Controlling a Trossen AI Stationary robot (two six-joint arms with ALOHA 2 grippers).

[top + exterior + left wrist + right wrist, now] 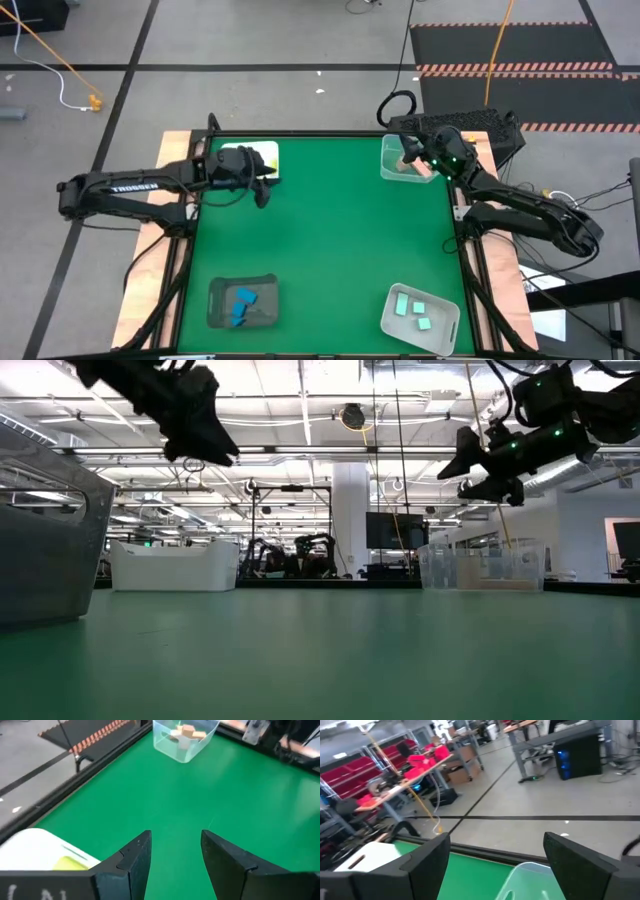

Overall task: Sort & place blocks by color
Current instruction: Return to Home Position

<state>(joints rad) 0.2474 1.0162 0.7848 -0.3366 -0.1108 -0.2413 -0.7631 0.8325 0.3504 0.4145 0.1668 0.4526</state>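
All the blocks lie in trays. Blue blocks (240, 303) sit in the dark tray (215, 295) near left, and mint blocks (415, 312) in the pale tray (392, 318) near right. Salmon blocks (186, 732) rest in the clear tray (388, 160) far right. A lime block (70, 864) lies in the white tray (268, 153) far left. My left gripper (262, 193) (175, 852) hangs open beside the white tray, above the cloth. My right gripper (409, 157) (497, 855) is open, raised over the clear tray.
The green tabletop (330, 240) lies between the four corner trays. A raised black frame (300, 134) runs round the table. In the low view both grippers (200, 440) (485, 465) hang well above the surface. Beyond the far edge are cables and a striped floor mat.
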